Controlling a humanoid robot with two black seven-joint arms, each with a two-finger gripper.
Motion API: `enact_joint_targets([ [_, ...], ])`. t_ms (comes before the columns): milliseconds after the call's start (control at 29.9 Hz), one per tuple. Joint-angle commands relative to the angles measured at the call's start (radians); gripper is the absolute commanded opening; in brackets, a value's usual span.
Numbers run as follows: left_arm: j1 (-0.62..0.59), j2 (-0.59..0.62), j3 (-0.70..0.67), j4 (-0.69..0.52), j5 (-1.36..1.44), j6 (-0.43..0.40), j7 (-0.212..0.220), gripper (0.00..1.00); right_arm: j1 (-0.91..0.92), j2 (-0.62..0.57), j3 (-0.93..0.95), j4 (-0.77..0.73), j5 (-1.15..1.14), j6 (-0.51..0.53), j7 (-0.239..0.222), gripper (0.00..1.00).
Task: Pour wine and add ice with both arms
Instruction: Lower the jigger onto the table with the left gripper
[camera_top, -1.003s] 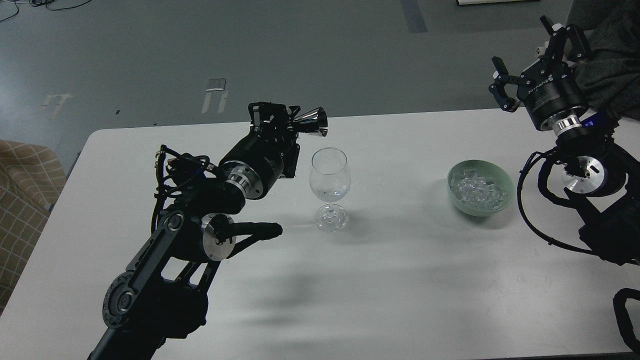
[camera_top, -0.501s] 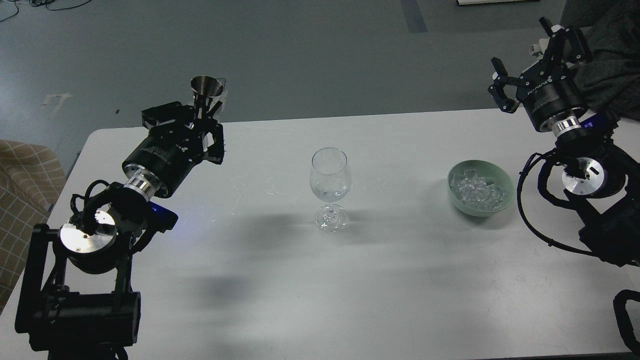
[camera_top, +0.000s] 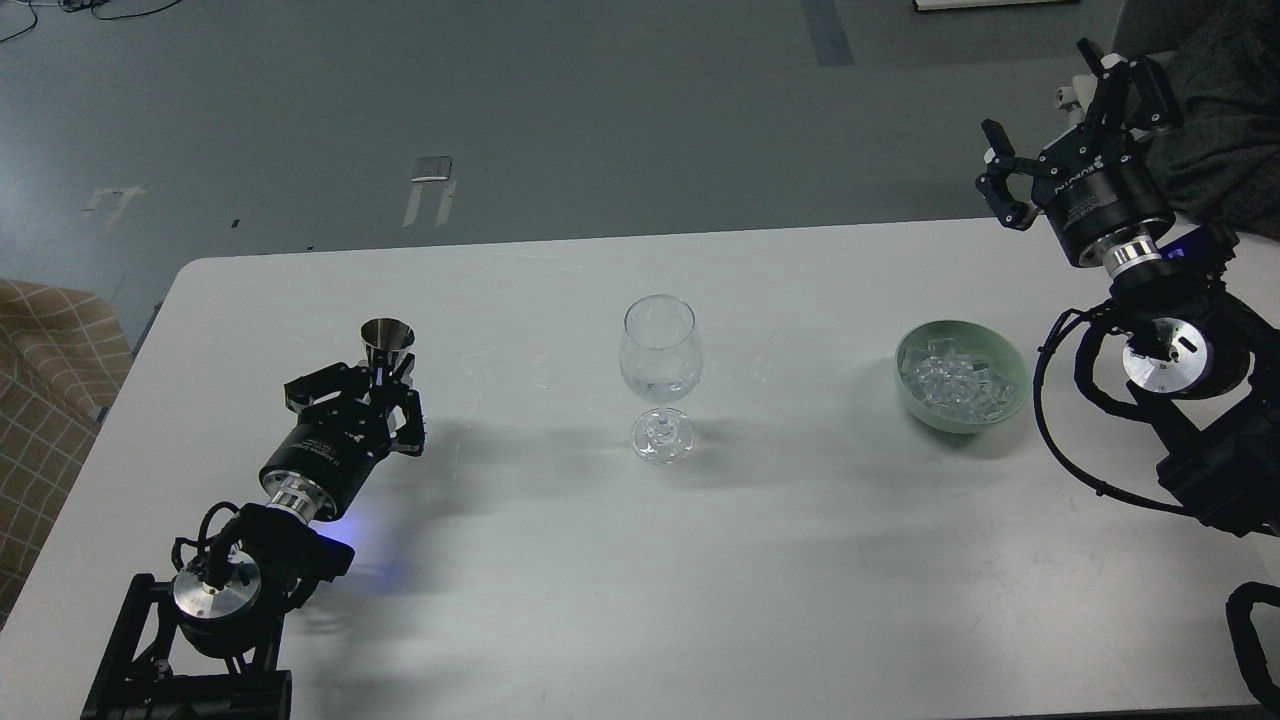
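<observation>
A clear stemmed wine glass stands upright at the table's middle with a little clear wine in its bowl. A pale green bowl to its right holds several clear ice cubes. My left gripper is low over the table's left part, well left of the glass, shut on a small shiny metal measuring cup held upright. My right gripper is open and empty, raised beyond the table's far right edge, above and right of the bowl.
The white table has its far edge just behind the glass and bowl. A dark cloth-covered object is at the far right behind my right arm. A checked fabric seat is at the left edge.
My left arm pulled back from the glass to the left and came down toward the table, turning the metal cup from tipped to upright. The right arm has barely moved.
</observation>
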Motion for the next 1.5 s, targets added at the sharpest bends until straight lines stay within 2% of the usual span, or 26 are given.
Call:
enact_joint_targets([
  [0,-0.008,0.000,0.000,0.025,0.000,-0.006,-0.001,0.17,-0.001,0.000,0.001,-0.001,-0.001,-0.002,0.000,1.00],
  [167,-0.010,0.000,-0.001,0.031,0.000,-0.005,-0.003,0.34,-0.003,0.003,0.001,0.001,-0.001,-0.002,0.000,1.00],
  [334,-0.020,0.000,0.000,0.033,0.002,0.004,-0.006,0.46,-0.003,0.003,0.001,-0.001,-0.001,0.000,0.000,1.00],
  [802,-0.033,0.000,0.002,0.040,0.012,0.009,-0.006,0.60,-0.003,0.003,-0.001,-0.001,-0.001,-0.002,0.000,1.00],
  [869,-0.033,0.000,0.002,0.039,0.014,0.011,-0.006,0.68,-0.003,0.003,-0.001,-0.001,-0.001,-0.002,0.000,1.00],
  [936,-0.033,0.000,0.003,0.040,0.014,0.011,-0.006,0.92,-0.003,0.003,-0.001,-0.001,-0.001,-0.002,0.000,1.00],
  [969,-0.034,0.000,0.003,0.039,0.014,0.011,-0.006,0.96,-0.003,0.004,0.001,-0.001,-0.001,0.000,0.000,1.00],
  [1270,-0.030,0.000,0.002,0.040,0.005,0.008,-0.001,0.98,-0.003,0.004,-0.001,-0.001,-0.001,-0.002,0.000,1.00],
  [1471,-0.005,0.060,-0.009,0.037,-0.003,-0.003,0.012,0.98,-0.003,0.004,0.001,0.001,-0.001,0.000,0.000,1.00],
])
